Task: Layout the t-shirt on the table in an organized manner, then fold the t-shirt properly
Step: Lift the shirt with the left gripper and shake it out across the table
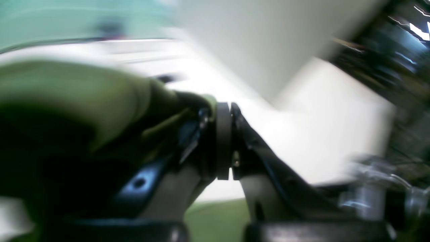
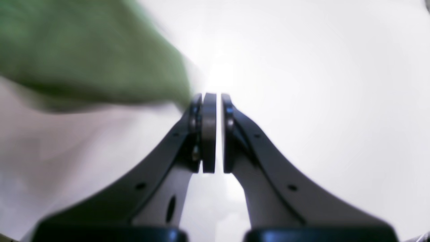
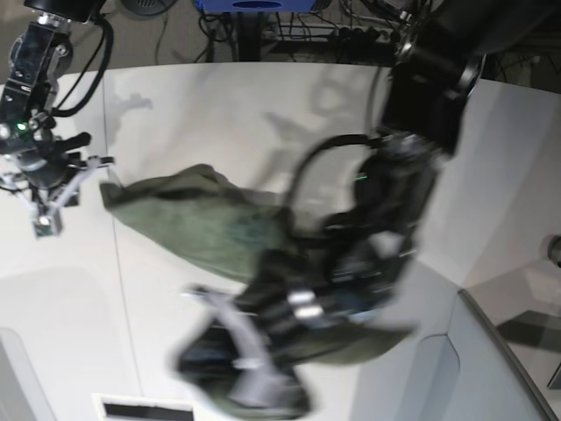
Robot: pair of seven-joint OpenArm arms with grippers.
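The olive-green t-shirt (image 3: 197, 215) lies crumpled across the middle of the white table (image 3: 263, 114), one end reaching left and the other hanging toward the front. The left arm (image 3: 390, 210) is blurred over its front part. In the left wrist view my left gripper (image 1: 231, 107) is shut, with bunched t-shirt (image 1: 77, 97) cloth draped over its left finger and running up to the pads. My right gripper (image 3: 42, 219) hangs at the table's left. Its jaws (image 2: 218, 97) are shut on a corner of the t-shirt (image 2: 87, 53).
A grey translucent panel (image 3: 500, 360) stands at the front right corner. A thin dark seam (image 3: 118, 289) runs down the table's left part. Cables and equipment (image 3: 351, 26) sit beyond the far edge. A small white label (image 3: 140, 408) lies at the front edge.
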